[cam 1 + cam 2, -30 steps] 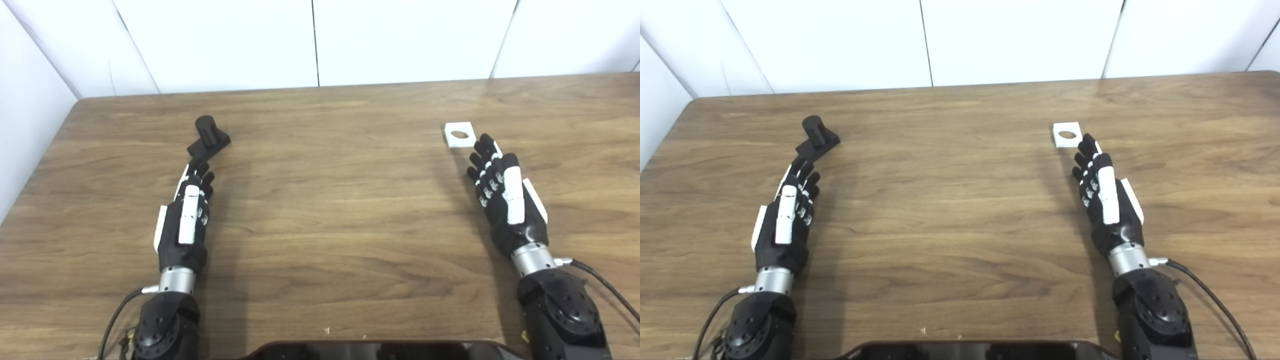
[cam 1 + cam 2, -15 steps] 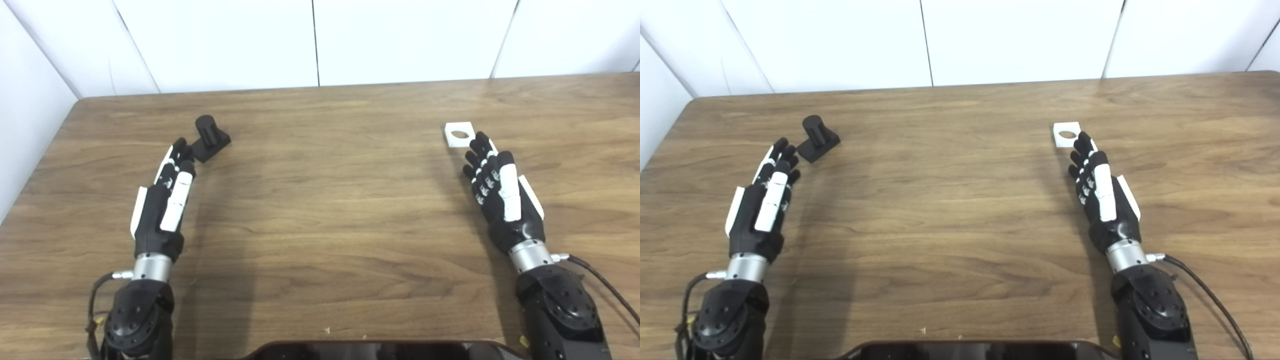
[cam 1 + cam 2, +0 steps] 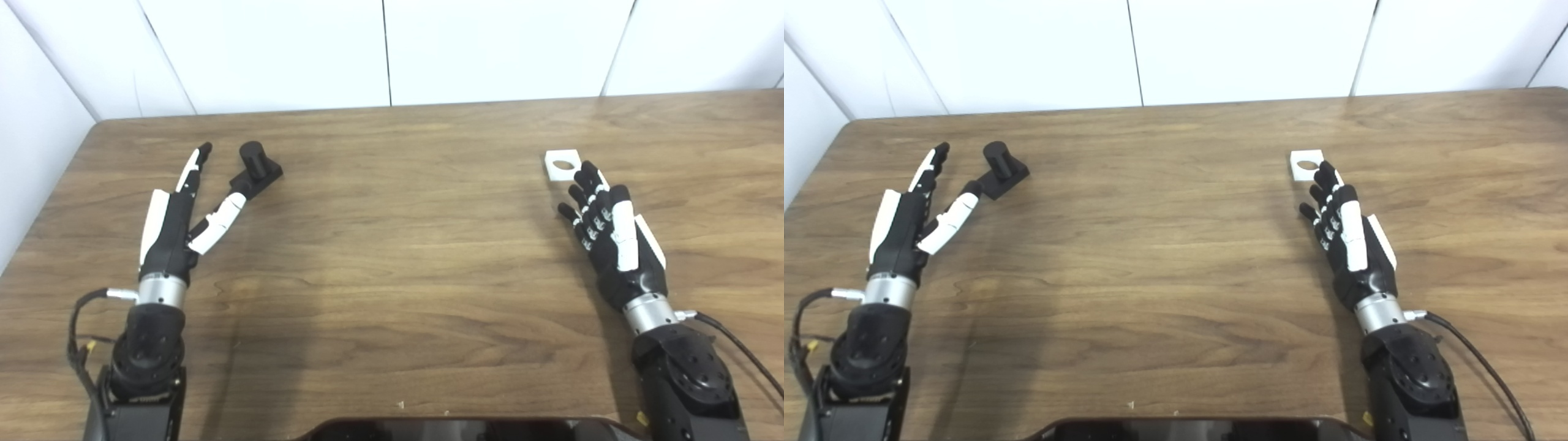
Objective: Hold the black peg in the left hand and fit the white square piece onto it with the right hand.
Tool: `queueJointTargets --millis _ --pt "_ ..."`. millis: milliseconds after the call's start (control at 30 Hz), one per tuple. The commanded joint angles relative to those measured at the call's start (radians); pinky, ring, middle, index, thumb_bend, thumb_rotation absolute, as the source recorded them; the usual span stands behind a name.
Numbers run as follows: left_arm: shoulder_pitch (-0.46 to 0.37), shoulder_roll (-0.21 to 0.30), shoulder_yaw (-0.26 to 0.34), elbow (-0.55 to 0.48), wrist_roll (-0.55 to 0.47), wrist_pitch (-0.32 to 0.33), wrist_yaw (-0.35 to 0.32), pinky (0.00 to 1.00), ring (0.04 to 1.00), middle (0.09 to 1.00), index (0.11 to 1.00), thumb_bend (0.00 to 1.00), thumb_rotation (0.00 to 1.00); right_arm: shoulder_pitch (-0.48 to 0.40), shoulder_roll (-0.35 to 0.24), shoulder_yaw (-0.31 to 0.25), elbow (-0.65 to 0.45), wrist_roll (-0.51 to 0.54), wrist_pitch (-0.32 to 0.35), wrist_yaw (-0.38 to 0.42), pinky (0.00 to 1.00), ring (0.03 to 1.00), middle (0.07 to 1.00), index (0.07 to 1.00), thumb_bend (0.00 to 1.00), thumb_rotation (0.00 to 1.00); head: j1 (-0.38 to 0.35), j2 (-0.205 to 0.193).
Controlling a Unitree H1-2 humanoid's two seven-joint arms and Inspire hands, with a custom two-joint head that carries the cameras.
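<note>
Left eye view is showing the black peg (image 3: 256,166) standing on its dark square base toward the far left of the table (image 3: 398,245), the post leaning a little toward the back, and nothing is gripping it yet. Just beside it the left hand (image 3: 177,214) is lying low over the wood with its fingers (image 3: 195,168) stretched forward to the left of the peg and its thumb splayed out so that the tip is reaching the near corner of the base; whether it is actually touching there is too close to tell. So this hand is spread wide and empty, bracketing the peg rather than holding it. Well apart, on the far right, the white square piece (image 3: 563,164) is lying flat with its round hole facing up. The right hand (image 3: 609,236) is resting just short of it, fingers loosely fanned and holding nothing, with the longest fingertips right at the piece's near edge. By my reading the reach-and-grasp step is under way on the left only, the right hand still waiting, with fitting not yet begun. The next move is calling for the left hand to slide forward until the base sits between thumb and fingers, then close and lift it with the post upright. The right hand is needing a pinch on the thin piece's edges that leaves the hole clear.
</note>
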Motion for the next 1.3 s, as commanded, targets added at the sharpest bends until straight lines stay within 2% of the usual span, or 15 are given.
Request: queueJointTargets --millis 0,233,467,633,933,1267 --pt "-0.065 0.05 -0.014 0.021 0.112 0.0 0.044 0.98 1.0 0.995 0.946 0.7 0.56 -0.022 -0.006 -0.003 -0.013 0.001 -0.047 0.011 0.92 1.0 1.0 0.986 0.61 1.0 0.001 -0.002" --pt "-0.12 0.103 -0.084 0.123 0.314 -0.007 0.093 1.0 1.0 0.999 0.883 0.78 0.49 -0.018 -0.007 -0.003 -0.015 -0.01 -0.05 0.008 0.94 1.0 1.0 0.986 0.61 1.0 0.005 -0.008" --pt "-0.167 0.123 -0.124 0.218 0.406 -0.018 0.126 1.0 1.0 1.0 0.835 0.82 0.48 -0.014 -0.007 -0.004 -0.014 -0.021 -0.053 0.003 0.95 1.0 1.0 0.984 0.62 1.0 0.009 -0.014" --pt "-0.2 0.129 -0.143 0.269 0.424 -0.02 0.116 1.0 1.0 1.0 0.802 0.81 0.47 -0.009 -0.006 -0.002 -0.015 -0.032 -0.055 0.001 0.96 1.0 1.0 0.983 0.62 1.0 0.011 -0.021" --pt "-0.247 0.141 -0.178 0.316 0.44 0.011 0.064 1.0 1.0 1.0 0.783 0.79 0.57 -0.002 -0.007 -0.005 -0.024 -0.034 -0.052 0.002 0.98 1.0 1.0 0.985 0.62 1.0 0.008 -0.02" --pt "-0.32 0.144 -0.217 0.403 0.453 0.013 0.043 1.0 1.0 0.994 0.78 0.77 0.56 0.012 0.0 -0.008 -0.035 -0.029 -0.04 -0.005 0.97 1.0 0.999 0.97 0.64 1.0 0.004 -0.017"
